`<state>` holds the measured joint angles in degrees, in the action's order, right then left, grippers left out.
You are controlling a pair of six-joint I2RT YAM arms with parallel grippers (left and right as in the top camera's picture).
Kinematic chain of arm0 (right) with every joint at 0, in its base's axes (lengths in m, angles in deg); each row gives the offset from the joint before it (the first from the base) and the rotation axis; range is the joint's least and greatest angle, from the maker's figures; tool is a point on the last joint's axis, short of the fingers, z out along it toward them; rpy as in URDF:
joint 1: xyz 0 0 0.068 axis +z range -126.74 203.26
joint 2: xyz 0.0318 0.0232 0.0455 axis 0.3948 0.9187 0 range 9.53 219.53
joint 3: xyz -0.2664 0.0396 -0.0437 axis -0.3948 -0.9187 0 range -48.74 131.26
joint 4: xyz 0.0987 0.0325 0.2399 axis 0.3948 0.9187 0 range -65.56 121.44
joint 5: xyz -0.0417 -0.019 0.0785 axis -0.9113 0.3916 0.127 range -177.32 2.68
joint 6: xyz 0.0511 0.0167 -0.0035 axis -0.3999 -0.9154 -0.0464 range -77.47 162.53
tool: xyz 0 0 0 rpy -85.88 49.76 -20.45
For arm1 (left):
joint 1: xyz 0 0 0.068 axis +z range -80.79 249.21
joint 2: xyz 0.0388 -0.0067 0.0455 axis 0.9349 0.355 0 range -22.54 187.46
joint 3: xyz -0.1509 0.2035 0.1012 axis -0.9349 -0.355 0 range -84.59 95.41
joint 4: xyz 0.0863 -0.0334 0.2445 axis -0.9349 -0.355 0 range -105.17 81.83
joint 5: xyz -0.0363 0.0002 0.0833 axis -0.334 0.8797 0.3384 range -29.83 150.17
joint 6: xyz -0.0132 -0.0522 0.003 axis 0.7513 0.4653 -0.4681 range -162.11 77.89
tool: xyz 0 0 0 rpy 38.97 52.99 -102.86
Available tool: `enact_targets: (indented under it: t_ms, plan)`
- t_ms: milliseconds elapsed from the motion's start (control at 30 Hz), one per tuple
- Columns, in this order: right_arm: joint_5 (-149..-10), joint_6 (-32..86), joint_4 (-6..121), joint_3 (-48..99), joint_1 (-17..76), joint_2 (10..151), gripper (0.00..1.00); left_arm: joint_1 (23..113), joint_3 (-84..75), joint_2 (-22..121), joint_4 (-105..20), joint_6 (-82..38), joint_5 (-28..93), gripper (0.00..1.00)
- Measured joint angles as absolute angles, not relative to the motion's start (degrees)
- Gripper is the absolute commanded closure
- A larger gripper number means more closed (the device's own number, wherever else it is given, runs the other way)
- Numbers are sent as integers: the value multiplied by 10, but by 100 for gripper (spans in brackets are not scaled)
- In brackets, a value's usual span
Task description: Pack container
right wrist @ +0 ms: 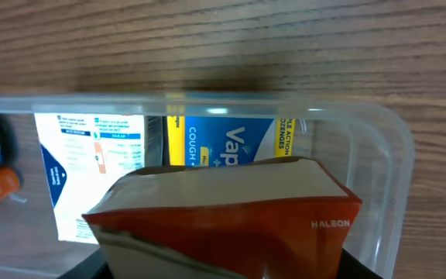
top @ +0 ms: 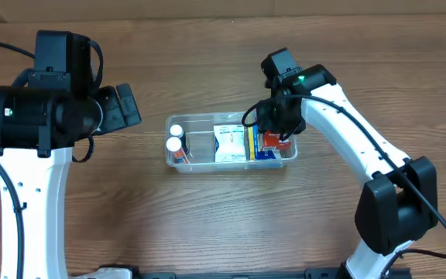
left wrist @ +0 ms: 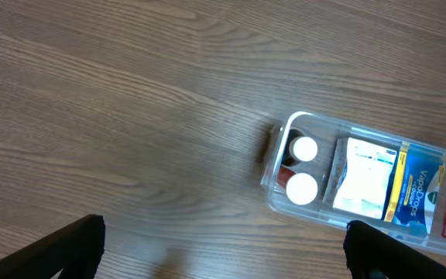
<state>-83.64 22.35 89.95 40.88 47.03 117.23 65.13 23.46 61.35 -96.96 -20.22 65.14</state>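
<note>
The container (top: 200, 118) lay about mid-table, its long sides parallel to the near edge. It held two bottles (top: 176, 138) at its left end, a packet (top: 229, 143) in the middle and a cough-drop pack (right wrist: 223, 143) beside that. The step in hand appeared to be seating the red box (right wrist: 223, 209) in the free gap at the right end. To do it well, the box should go down straight, square to the short wall, clear of the rim and the cough-drop pack. It should be let go only once it rests on the floor of the tub.

The right arm reached in from the near right corner, its wrist bent down over the container's right end. The right tool (top: 276, 132) seemed to be pinching the box, though the box hid its fingers in the wrist view. The left arm stood by the left edge. The left tool (left wrist: 235, 248) was spread wide over bare table (left wrist: 130, 116), apart from the container.
</note>
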Motion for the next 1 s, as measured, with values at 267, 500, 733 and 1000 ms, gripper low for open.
enact_targets:
  t_ms: [267, 500, 733, 1000]
  plan:
    - [-842, 203, 852, 374, 470, 1172, 50, 651, 235, 614, -971, -202, 651, 0]
    - [-842, 203, 763, 281, 473, 1173, 0, 651, 235, 614, -974, -202, 651, 0]
    - [-868, 203, 809, 326, 473, 1148, 0, 651, 235, 614, -974, -202, 652, 0]
    - [-1008, 252, 823, 418, 472, 877, 0, 651, 235, 614, -974, -202, 651, 0]
